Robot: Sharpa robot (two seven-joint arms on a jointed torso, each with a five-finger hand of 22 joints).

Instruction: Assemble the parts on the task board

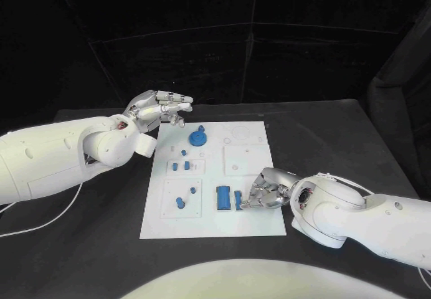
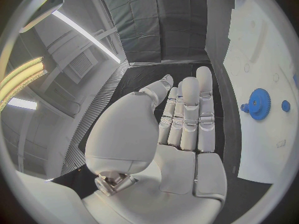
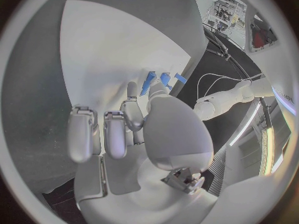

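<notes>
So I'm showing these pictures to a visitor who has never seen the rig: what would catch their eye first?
Probably the white task board lying long on the black table, dotted with small blue parts, the biggest a blue gear near its far end. Next, the right hand at the board's near right edge, its fingers down by two upright blue blocks. The left hand hovers off the far left corner, holding nothing.

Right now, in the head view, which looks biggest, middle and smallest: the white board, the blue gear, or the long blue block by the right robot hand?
1. White board, by far.
2. Blue gear and long blue block: look about alike, so I won't rank them.
</notes>
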